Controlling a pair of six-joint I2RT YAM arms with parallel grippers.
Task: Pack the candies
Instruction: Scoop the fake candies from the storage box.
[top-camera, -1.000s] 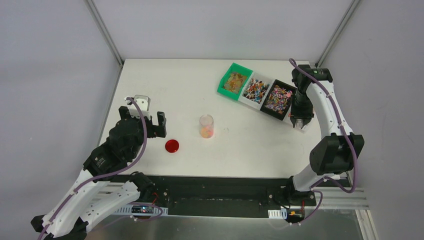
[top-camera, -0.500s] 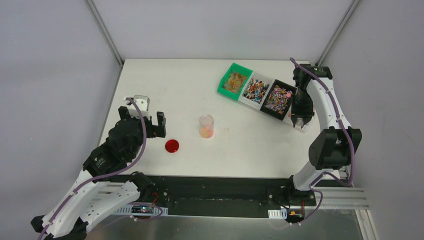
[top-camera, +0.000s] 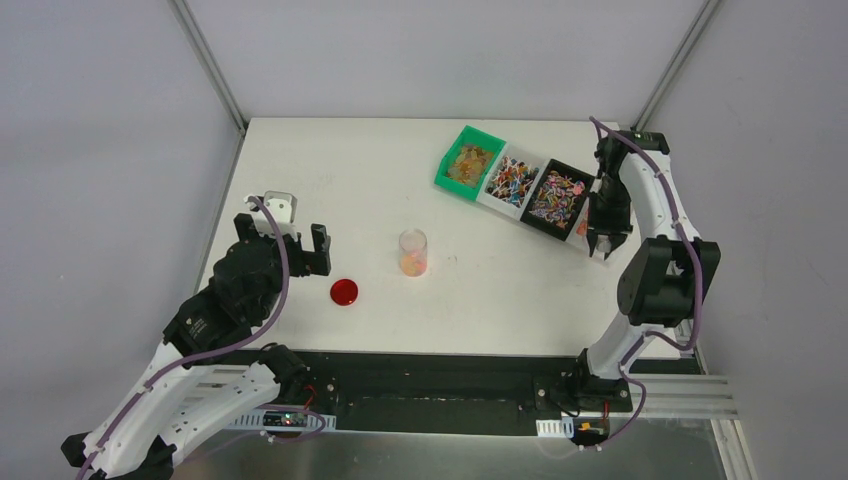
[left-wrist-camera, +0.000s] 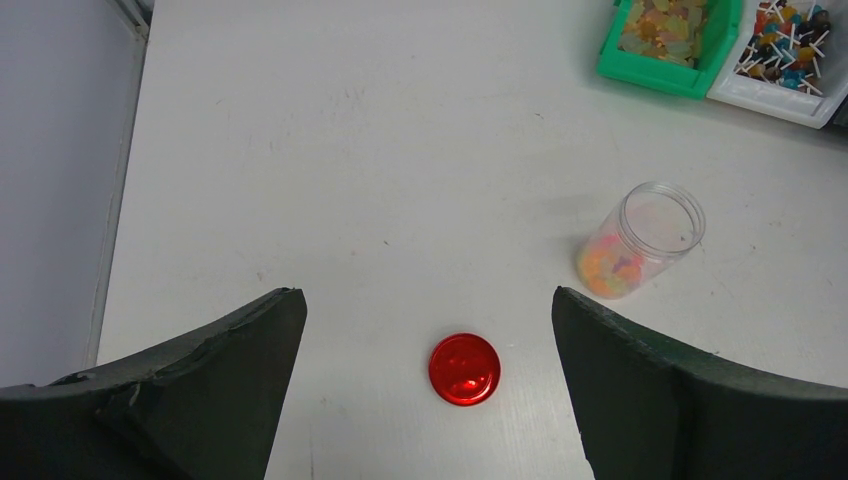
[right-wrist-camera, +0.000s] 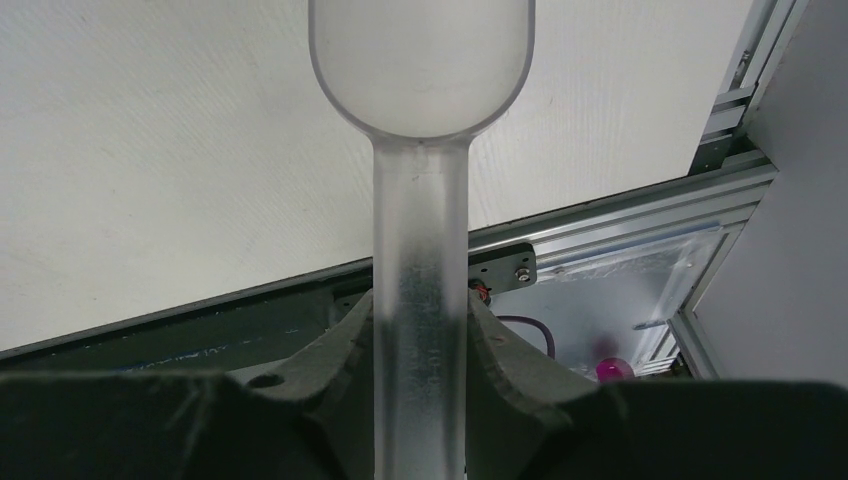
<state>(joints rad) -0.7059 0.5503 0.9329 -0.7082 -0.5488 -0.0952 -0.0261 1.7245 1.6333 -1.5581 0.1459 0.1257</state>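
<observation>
The candies lie in four bins at the back right: amber ones in a green bin (top-camera: 468, 163), multicolour ones in a white bin (top-camera: 512, 181), pink and mixed ones in a black bin (top-camera: 556, 198), the fourth bin partly hidden by my right gripper. A clear open jar (top-camera: 413, 250) stands mid-table with orange and pink candies (left-wrist-camera: 610, 272) at its bottom. My right gripper (top-camera: 600, 243) is just right of the black bin, shut on the handle of a clear plastic scoop (right-wrist-camera: 420, 150) whose bowl looks empty. My left gripper (top-camera: 291, 243) is open and empty, above the table left of the jar. A red lid (left-wrist-camera: 464, 369) lies between its fingers' line of sight.
The red lid (top-camera: 344, 292) lies flat left of the jar. A small metal bracket (top-camera: 281, 203) sits on my left gripper. The table's right edge and the frame rail (right-wrist-camera: 640, 215) are close under my right gripper.
My right arm has shifted a little to the right and back beside the black bin, with its elbow swinging in. The left arm, jar and lid have not moved.
</observation>
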